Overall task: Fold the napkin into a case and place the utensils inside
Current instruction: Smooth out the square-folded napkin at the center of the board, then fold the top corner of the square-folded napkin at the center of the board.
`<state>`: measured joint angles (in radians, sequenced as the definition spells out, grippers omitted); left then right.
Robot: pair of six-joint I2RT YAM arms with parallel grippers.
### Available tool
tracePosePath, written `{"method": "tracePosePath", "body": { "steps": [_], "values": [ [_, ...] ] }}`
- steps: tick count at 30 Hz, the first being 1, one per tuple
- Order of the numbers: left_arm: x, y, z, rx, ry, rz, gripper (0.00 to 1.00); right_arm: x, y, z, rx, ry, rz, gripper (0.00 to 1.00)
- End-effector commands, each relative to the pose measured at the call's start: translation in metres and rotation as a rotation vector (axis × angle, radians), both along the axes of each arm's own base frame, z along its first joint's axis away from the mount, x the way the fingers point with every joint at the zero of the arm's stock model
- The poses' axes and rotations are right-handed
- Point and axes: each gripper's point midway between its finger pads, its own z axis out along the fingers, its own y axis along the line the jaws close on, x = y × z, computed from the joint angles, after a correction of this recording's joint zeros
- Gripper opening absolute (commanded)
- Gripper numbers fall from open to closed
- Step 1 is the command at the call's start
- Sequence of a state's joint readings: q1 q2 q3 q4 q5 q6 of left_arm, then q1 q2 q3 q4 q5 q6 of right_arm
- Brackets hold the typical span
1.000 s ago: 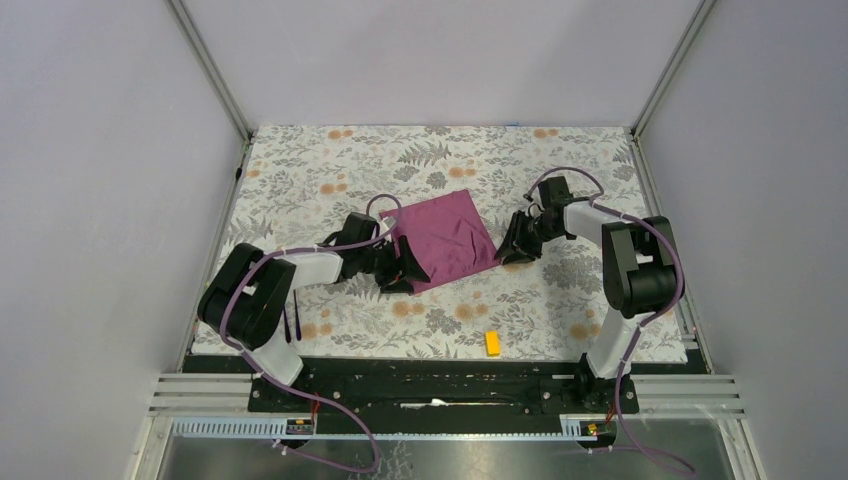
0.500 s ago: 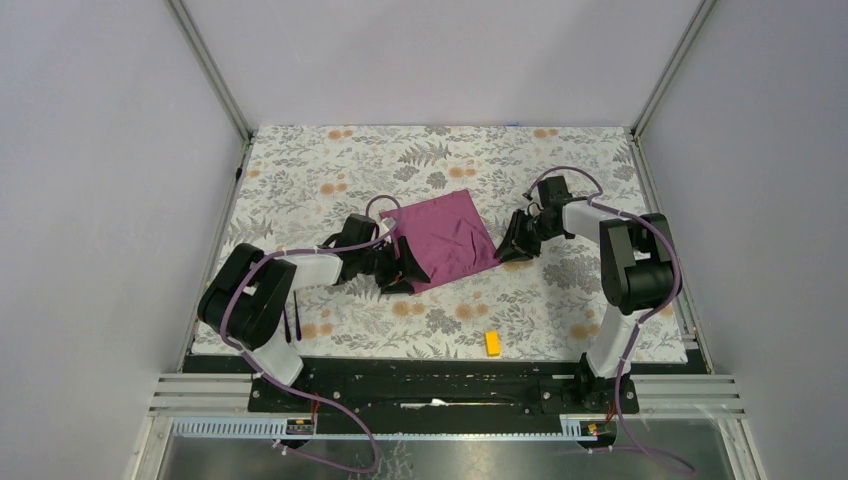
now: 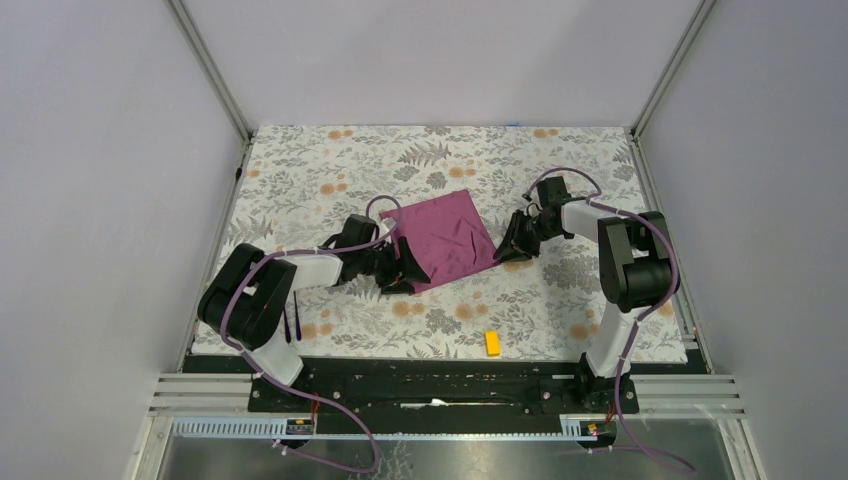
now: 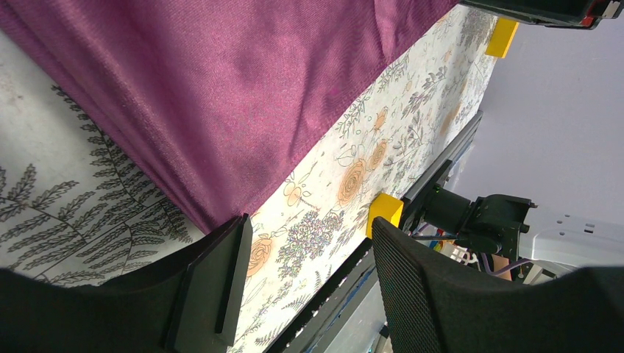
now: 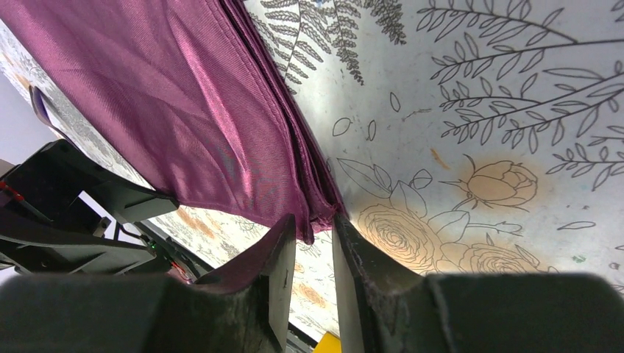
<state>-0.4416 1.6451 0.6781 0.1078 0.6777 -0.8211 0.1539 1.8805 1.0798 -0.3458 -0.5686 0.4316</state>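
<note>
Jaws apart on left gripper (image 4: 307, 235), napkin (image 4: 243, 81) corner just beside one finger; right gripper (image 5: 315, 228) jaws narrow around another corner, clamp uncertain.

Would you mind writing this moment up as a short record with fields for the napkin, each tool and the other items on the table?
Napkin: flat on the floral table cover, skewed; stacked layers along its right edge.
Left tool: open at the napkin's near-left corner, holding nothing.
Right tool: jaws narrow either side of the near-right corner; grip not confirmed.
Utensils: on the cover beside the left arm, apart from the napkin.
Yellow block: near the front edge, untouched.
</note>
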Motion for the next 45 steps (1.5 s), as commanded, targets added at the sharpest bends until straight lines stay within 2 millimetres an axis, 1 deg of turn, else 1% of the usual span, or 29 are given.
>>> {"method": "tracePosePath", "body": {
  "steps": [1, 6, 12, 18, 21, 24, 25, 28, 36, 45],
  "values": [
    [0.001, -0.002, -0.003, -0.006, -0.018, -0.003, 0.66, 0.017, 0.002, 0.027, 0.023, -0.079, -0.002, 0.33],
    [0.000, -0.002, -0.003, -0.007, -0.016, -0.003, 0.66, 0.017, 0.000, 0.029, 0.013, -0.085, 0.002, 0.36],
    [0.000, -0.002, -0.004, -0.006, -0.015, -0.003, 0.66, 0.018, 0.001, 0.028, 0.019, -0.082, 0.003, 0.36],
    [-0.001, -0.003, -0.004, -0.008, -0.014, -0.005, 0.66, 0.016, 0.003, 0.026, 0.029, -0.073, 0.007, 0.30],
    [-0.001, -0.003, -0.005, -0.008, -0.011, -0.004, 0.66, 0.016, 0.003, 0.026, 0.037, -0.071, 0.008, 0.22],
    [-0.001, -0.003, -0.006, -0.008, -0.010, -0.005, 0.66, 0.014, 0.004, 0.026, 0.037, -0.069, 0.009, 0.21],
    [0.000, -0.003, -0.006, -0.008, -0.010, -0.005, 0.66, 0.014, 0.004, 0.028, 0.041, -0.071, 0.008, 0.21],
    [0.000, -0.003, -0.006, -0.009, -0.008, -0.006, 0.66, 0.014, 0.003, 0.032, 0.040, -0.080, 0.009, 0.26],
    [-0.001, -0.003, -0.008, -0.007, -0.004, -0.008, 0.66, 0.011, 0.003, 0.039, 0.041, -0.087, 0.018, 0.26],
    [-0.001, -0.004, -0.010, -0.006, 0.002, -0.009, 0.66, 0.013, 0.006, 0.030, 0.060, -0.066, 0.014, 0.29]
  ]
}}
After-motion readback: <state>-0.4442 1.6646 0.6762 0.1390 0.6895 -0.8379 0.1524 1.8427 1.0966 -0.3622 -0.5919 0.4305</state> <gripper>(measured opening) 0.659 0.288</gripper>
